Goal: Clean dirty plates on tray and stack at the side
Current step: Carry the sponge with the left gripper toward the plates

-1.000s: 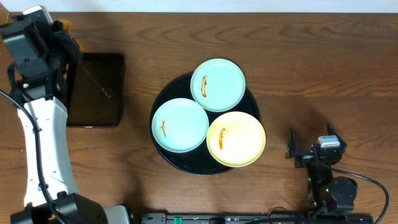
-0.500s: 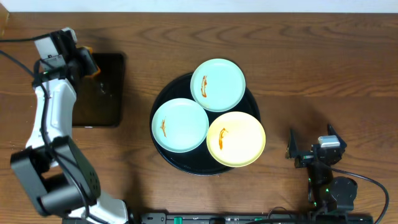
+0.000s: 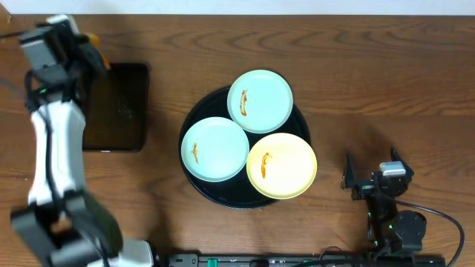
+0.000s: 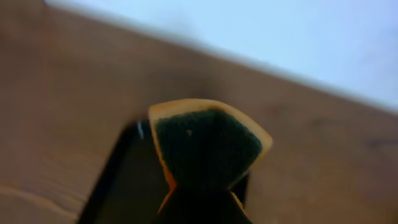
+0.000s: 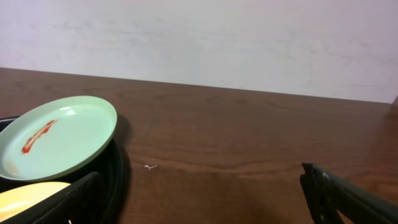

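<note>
Three dirty plates lie on the round black tray (image 3: 194,180) in the overhead view: a mint plate (image 3: 260,101) at the top, a mint plate (image 3: 215,149) at the left, a yellow plate (image 3: 282,165) at the right. Each bears an orange-brown smear. My left gripper (image 3: 95,58) is above the top left corner of a rectangular black tray (image 3: 119,111). It is shut on an orange sponge with a dark green face (image 4: 205,146). My right gripper (image 3: 371,174) is open and empty at the table's front right, apart from the plates. The top mint plate (image 5: 56,140) shows in the right wrist view.
The rectangular black tray lies left of the round tray. The round tray's rim (image 5: 112,174) and a bit of the yellow plate (image 5: 31,194) show at the lower left of the right wrist view. A small white crumb (image 5: 149,167) lies on the wood.
My left arm swung about near the rectangular tray's top left corner, holding the sponge throughout. The right arm and the plates have not moved.
</note>
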`<move>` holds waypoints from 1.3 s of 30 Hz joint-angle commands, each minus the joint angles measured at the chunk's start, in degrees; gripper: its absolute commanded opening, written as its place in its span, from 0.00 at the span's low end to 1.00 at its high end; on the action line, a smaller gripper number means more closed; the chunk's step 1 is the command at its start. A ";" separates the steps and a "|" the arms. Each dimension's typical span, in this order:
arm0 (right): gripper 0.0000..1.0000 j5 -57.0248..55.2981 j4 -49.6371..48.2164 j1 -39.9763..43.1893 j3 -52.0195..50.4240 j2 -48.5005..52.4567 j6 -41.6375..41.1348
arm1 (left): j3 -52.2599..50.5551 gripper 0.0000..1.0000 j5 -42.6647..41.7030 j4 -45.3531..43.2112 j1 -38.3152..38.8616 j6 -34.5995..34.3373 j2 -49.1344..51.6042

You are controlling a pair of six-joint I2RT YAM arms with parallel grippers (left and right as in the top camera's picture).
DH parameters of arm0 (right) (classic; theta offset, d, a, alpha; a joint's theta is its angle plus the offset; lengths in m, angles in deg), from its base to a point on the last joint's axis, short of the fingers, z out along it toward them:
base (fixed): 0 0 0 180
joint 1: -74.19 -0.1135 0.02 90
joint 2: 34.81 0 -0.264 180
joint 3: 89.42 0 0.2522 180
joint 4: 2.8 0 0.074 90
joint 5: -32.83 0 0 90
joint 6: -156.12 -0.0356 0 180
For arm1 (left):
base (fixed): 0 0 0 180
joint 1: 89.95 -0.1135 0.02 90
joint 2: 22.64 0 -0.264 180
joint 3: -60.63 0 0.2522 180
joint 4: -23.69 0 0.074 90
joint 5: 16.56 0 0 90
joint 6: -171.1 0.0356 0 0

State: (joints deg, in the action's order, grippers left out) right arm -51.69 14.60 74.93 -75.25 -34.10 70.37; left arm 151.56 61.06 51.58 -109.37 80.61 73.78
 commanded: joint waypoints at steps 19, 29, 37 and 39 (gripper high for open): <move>0.99 -0.31 0.24 0.46 -0.07 -0.22 0.55 | -6.25 0.08 0.39 -0.13 -1.84 1.88 -0.20; 0.99 -0.31 0.24 0.46 -0.07 -0.22 0.55 | -5.29 0.08 0.61 0.55 -3.69 1.97 -7.19; 0.99 -0.31 0.24 0.46 -0.07 -0.22 0.55 | -6.36 0.08 -1.53 -0.07 -3.69 2.01 -11.19; 0.99 -0.31 0.24 0.46 -0.07 -0.22 0.55 | -7.72 0.08 -1.55 -0.22 -3.69 1.99 -7.19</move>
State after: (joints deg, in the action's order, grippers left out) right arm -51.69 14.60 74.93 -75.25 -34.08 70.35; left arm 146.95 60.03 50.47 -113.04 81.62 58.22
